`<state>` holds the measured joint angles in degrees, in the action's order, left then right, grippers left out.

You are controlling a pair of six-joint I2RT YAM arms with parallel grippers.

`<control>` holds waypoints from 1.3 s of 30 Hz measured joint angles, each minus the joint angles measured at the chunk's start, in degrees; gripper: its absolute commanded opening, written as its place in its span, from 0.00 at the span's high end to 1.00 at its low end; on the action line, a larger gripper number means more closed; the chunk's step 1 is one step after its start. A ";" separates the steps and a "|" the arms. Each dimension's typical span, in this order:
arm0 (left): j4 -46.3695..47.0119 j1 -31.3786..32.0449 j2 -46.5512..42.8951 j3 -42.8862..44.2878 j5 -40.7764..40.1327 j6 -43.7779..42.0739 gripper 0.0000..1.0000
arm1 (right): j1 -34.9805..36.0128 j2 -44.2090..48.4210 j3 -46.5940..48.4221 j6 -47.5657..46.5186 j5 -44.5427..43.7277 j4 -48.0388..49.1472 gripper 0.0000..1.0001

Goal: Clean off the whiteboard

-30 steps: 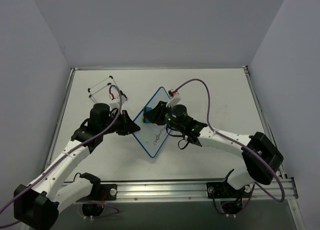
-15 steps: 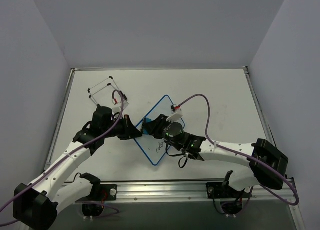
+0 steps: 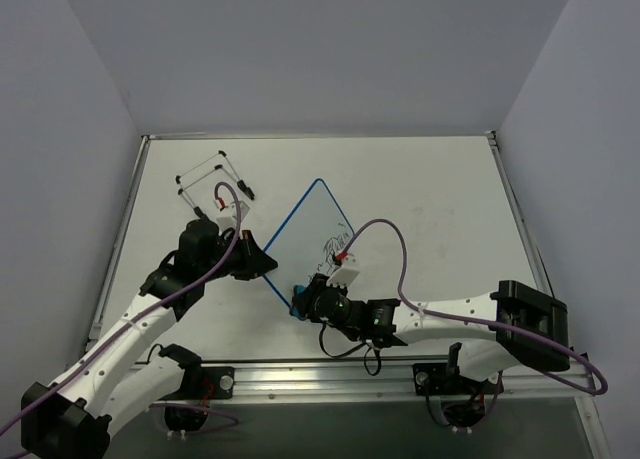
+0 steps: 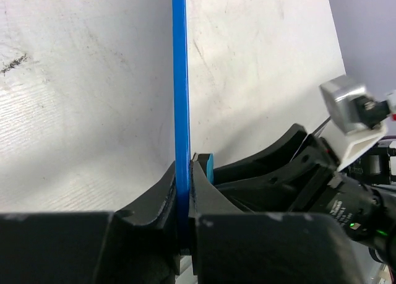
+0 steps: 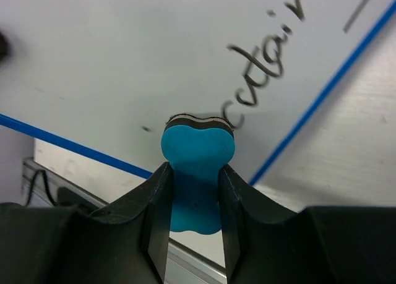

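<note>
The jaws of the left gripper are closed tight on the near-left edge of the whiteboard. I judge this grip braces the board so that it cannot slide under a wipe. In the top view the board is held up cornerwise, tilted over the middle of the table. The right gripper is at the board's near corner, shut on a small blue eraser. A line of black handwriting is not yet wiped. A thin wire frame stands well apart at the far left. The left wrist view shows the two fingers pressed on either side of the blue rim. The eraser's tip shows just beside them, so both arms work close together. The right wrist view shows the eraser clamped upright between the fingers, with its felt face turned to the board. It looks to be touching the board just below the writing, probably for a pass across the letters. Counted: one whiteboard, one eraser, one line of writing, two grippers and one wire frame.
</note>
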<state>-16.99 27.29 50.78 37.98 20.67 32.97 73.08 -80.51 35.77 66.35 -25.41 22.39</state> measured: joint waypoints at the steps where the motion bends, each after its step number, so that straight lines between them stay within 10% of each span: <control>1: 0.24 0.00 0.00 -0.13 -0.13 -0.02 0.98 | 0.70 -0.02 -1.07 0.63 -0.07 -0.44 1.00; 26: 3.58 -0.13 -0.57 -2.69 -1.51 2.27 0.98 | -4.33 -4.76 9.90 -6.95 -2.97 0.87 1.00; 39: 4.00 -0.39 -0.74 -2.86 -1.99 2.73 0.98 | -14.14 -8.15 -6.32 -5.03 -1.01 7.39 1.00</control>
<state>-12.99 26.89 50.04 35.11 18.68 35.70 58.94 -88.66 29.45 61.32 -26.41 29.78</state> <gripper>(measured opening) 0.117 0.278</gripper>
